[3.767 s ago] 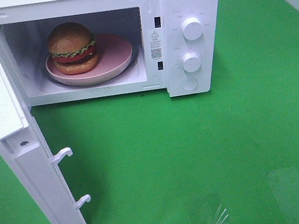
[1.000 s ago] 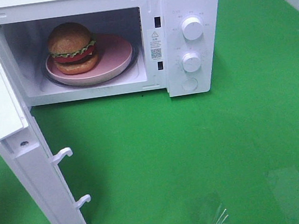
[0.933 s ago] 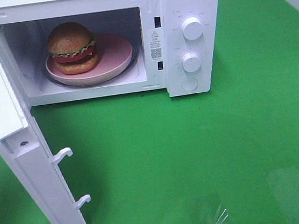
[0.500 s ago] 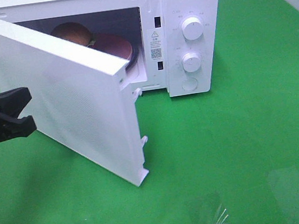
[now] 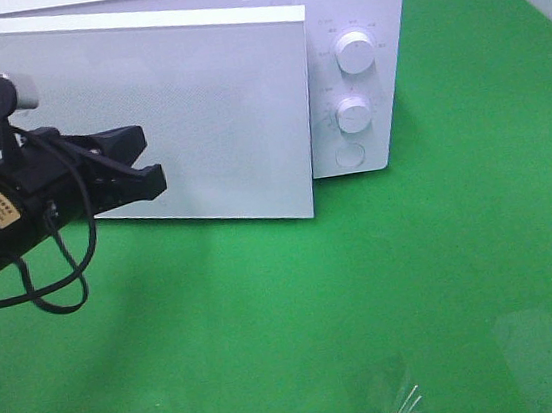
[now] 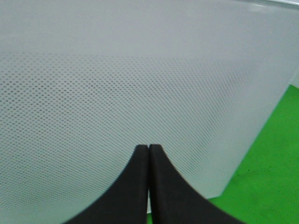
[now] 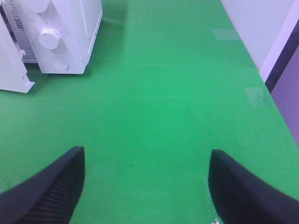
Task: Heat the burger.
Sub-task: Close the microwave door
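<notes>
The left gripper (image 6: pixel 149 148), jaws clenched on nothing, sets its tips against the microwave's door (image 5: pixel 192 96), which stands slightly ajar — push steadily toward the free edge until it latches. The burger is hidden behind it; the right gripper (image 7: pixel 147 153) hangs spread wide, empty

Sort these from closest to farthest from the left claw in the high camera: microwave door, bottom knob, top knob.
1. Microwave door, right by the left claw.
2. Bottom knob, right of the door.
3. Top knob, above the bottom one.
</notes>
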You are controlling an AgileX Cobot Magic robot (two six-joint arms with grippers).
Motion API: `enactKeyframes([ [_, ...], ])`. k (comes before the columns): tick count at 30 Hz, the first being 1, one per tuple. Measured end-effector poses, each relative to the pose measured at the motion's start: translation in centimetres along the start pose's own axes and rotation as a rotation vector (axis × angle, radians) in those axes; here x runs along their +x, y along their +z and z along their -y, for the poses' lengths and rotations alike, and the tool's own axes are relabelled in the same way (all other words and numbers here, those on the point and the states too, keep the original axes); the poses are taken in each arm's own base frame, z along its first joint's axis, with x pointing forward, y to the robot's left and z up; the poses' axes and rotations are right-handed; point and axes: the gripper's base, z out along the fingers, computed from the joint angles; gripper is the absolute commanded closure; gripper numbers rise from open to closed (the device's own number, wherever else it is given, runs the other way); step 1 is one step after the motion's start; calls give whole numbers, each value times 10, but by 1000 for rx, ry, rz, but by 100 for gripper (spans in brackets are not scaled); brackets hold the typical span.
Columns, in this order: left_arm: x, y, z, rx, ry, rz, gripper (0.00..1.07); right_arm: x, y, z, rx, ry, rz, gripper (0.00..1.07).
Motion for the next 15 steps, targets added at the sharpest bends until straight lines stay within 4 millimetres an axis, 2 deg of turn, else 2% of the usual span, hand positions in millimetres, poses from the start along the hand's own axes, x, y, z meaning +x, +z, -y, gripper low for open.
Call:
enactKeyframes([
  [1, -3, 8, 5, 12, 2, -2, 107, 0, 0, 0, 0, 0, 0, 38],
  [7, -12, 25, 13, 26, -2, 15, 107, 0, 0, 0, 0, 0, 0, 38],
  [9, -17, 40, 19, 32, -7, 22, 107, 0, 0, 0, 0, 0, 0, 38],
  [12, -17, 43, 20, 34, -8, 24, 107, 0, 0, 0, 0, 0, 0, 38],
  [15, -21, 59, 28, 52, -6, 29, 107, 0, 0, 0, 0, 0, 0, 38],
])
